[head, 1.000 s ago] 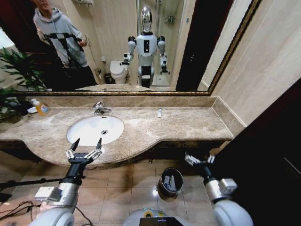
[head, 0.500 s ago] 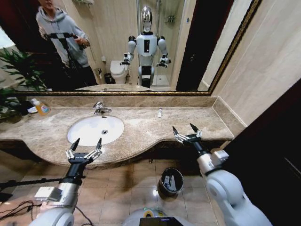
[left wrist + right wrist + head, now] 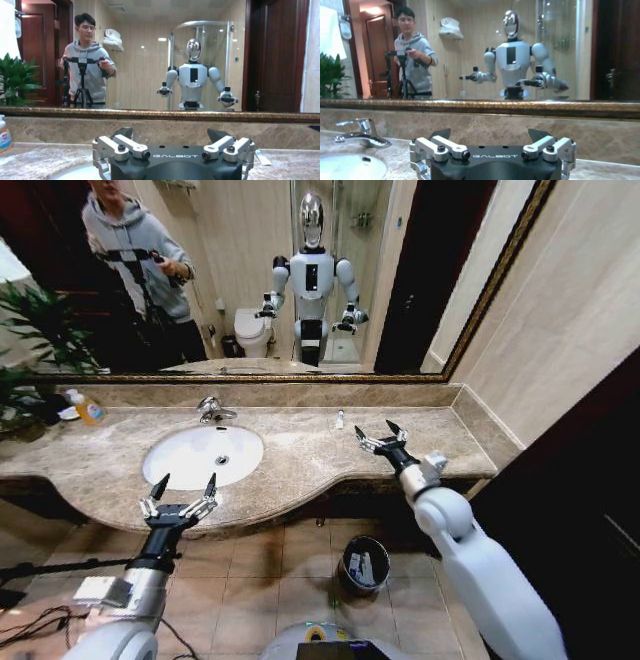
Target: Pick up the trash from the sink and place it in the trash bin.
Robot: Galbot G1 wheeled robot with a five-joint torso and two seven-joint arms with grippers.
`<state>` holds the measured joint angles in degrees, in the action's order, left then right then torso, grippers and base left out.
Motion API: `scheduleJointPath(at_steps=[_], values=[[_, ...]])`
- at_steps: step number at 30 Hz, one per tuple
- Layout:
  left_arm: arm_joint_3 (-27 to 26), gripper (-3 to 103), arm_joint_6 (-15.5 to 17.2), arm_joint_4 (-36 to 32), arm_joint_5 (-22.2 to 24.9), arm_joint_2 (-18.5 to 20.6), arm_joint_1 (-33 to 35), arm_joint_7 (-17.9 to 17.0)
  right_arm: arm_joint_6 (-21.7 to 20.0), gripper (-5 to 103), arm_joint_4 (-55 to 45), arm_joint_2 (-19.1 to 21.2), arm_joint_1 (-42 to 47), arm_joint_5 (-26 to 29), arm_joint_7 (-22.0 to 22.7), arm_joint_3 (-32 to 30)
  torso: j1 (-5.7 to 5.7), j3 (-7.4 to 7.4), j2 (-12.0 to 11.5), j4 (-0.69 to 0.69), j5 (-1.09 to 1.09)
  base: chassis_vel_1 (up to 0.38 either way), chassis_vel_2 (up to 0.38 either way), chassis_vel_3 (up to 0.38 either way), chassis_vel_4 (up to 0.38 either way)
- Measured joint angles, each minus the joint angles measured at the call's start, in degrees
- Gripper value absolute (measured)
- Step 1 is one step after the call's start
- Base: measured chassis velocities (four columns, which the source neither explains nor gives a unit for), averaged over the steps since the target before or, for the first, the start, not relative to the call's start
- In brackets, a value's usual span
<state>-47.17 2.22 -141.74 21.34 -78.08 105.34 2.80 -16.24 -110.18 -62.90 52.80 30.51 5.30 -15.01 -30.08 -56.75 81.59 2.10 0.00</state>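
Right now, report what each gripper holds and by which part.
Nothing is held. The left gripper hangs open at the counter's front edge below the sink; the right gripper hovers open over the countertop, jaws empty.

— What sort of room is this?

— A bathroom. A beige marble counter with a curved front edge runs below a wide wall mirror in a dark gilt frame. The right wall is pale beige tile.

— And the floor?

— Glossy brown square tiles, with a bright glint of ceiling light.

— Anything in the mirror?

— A white toilet, a glass shower enclosure, dark wooden doors, and what may be a folded white towel. Green leafy plant at left.
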Motion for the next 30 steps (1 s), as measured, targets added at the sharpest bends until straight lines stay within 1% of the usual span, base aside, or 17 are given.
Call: scheduleJointPath(at_steps=[2, 3, 6, 7, 9, 10, 14, 15, 18, 19, 22, 23, 25, 26, 28, 30], values=[[0.0, 100, 0.0, 0.0, 0.0, 0.0, 0.01, 0.0, 0.44, 100, 4.55, -1.2, -4.6, -1.14, -0.14, 2.49, 0.0, 0.0, 0.0, 0.01, -0.02, 0.0, 0.0, 0.0, 0.0], [0.0, 100, 0.0, 0.0, 0.0, 0.0, 0.01, 0.0, 0.44, 100, 4.55, -1.2, -4.6, -1.14, -0.14, 2.49, 0.0, 0.0, 0.0, 0.01, -0.02, 0.0, 0.0, 0.0, 0.0], [0.0, 100, 0.0, 0.0, 0.0, 0.0, 0.0, 0.0, 1.46, 100, 12.72, -3.77, -11.66, -3.23, -0.18, 5.66, 0.0, 0.0, 0.0, 0.02, 0.0, 0.0, 0.0, 0.0, 0.0], [0.0, 100, 0.0, 0.0, 0.0, 0.0, 0.0, 0.0, 1.46, 100, 12.72, -3.77, -11.66, -3.23, -0.18, 5.66, 0.0, 0.0, 0.0, 0.02, 0.0, 0.0, 0.0, 0.0, 0.0], [0.0, 100, 0.0, 0.0, 0.0, 0.0, 0.0, 0.0, 2.09, 100, 17.62, -5.78, -15.2, -5.42, -0.36, 6.88, -0.01, 0.0, 0.0, 0.01, -0.01, 0.0, 0.0, 0.0, 0.0], [0.0, 100, 0.0, 0.0, 0.0, 0.0, 0.0, 0.0, 2.09, 100, 17.62, -5.78, -15.2, -5.42, -0.36, 6.88, -0.01, 0.0, 0.0, 0.01, -0.01, 0.0, 0.0, 0.0, 0.0], [-0.01, 100, 0.0, 0.0, 0.0, 0.0, 0.0, 0.0, 3.31, 100, 26.27, -9.84, -19.69, -8.34, -0.74, 8.02, -0.01, 0.0, 0.0, 0.01, -0.02, 0.0, 0.0, 0.0, 0.0], [-0.01, 100, 0.0, 0.0, 0.0, 0.0, 0.0, 0.0, 3.31, 100, 26.27, -9.84, -19.69, -8.34, -0.74, 8.02, -0.01, 0.0, 0.0, 0.01, -0.02, 0.0, 0.0, 0.0, 0.0], [0.0, 100, 0.0, 0.0, 0.0, 0.0, 0.0, 0.0, 3.23, 100, 31.22, -12.78, -21.84, -8.29, -0.66, 8.35, 0.0, 0.0, 0.0, 0.0, -0.01, 0.0, 0.0, 0.0, 0.0], [0.0, 100, 0.0, 0.0, 0.0, 0.0, 0.0, 0.0, 3.23, 100, 31.22, -12.78, -21.84, -8.29, -0.66, 8.35, 0.0, 0.0, 0.0, 0.0, -0.01, 0.0, 0.0, 0.0, 0.0], [0.0, 100, 0.0, 0.0, 0.0, 0.0, 0.0, 0.0, 3.59, 100, 37.42, -16.44, -24.75, -9.61, -0.19, 8.68, 0.0, 0.0, 0.0, 0.01, -0.02, 0.0, 0.0, 0.0, 0.0], [0.0, 100, 0.0, 0.0, 0.0, 0.0, 0.0, 0.0, 3.59, 100, 37.42, -16.44, -24.75, -9.61, -0.19, 8.68, 0.0, 0.0, 0.0, 0.01, -0.02, 0.0, 0.0, 0.0, 0.0], [0.0, 100, 0.0, 0.0, 0.0, 0.0, 0.0, 0.0, 3.94, 100, 41.74, -18.5, -27.03, -10.44, 0.19, 8.94, 0.0, 0.0, 0.0, 0.01, -0.02, 0.0, 0.0, 0.0, 0.0], [0.0, 100, 0.0, 0.0, 0.0, 0.0, 0.0, 0.0, 3.94, 100, 41.74, -18.5, -27.03, -10.44, 0.19, 8.94, 0.0, 0.0, 0.0, 0.01, -0.02, 0.0, 0.0, 0.0, 0.0], [-0.01, 100, 0.0, 0.0, 0.0, 0.0, 0.0, 0.0, 5.02, 100, 47.07, -20.33, -29.36, -11.6, 0.32, 9.06, 0.0, 0.0, 0.0, 0.01, -0.02, 0.0, 0.0, 0.0, 0.0], [0.0, 100, 0.0, 0.0, 0.0, 0.0, 0.0, 0.0, 5.39, 102, 48.77, -20.87, -30.05, -12.01, 0.36, 8.96, 0.0, 0.0, 0.0, 0.01, -0.02, 0.0, 0.0, 0.0, 0.0]])
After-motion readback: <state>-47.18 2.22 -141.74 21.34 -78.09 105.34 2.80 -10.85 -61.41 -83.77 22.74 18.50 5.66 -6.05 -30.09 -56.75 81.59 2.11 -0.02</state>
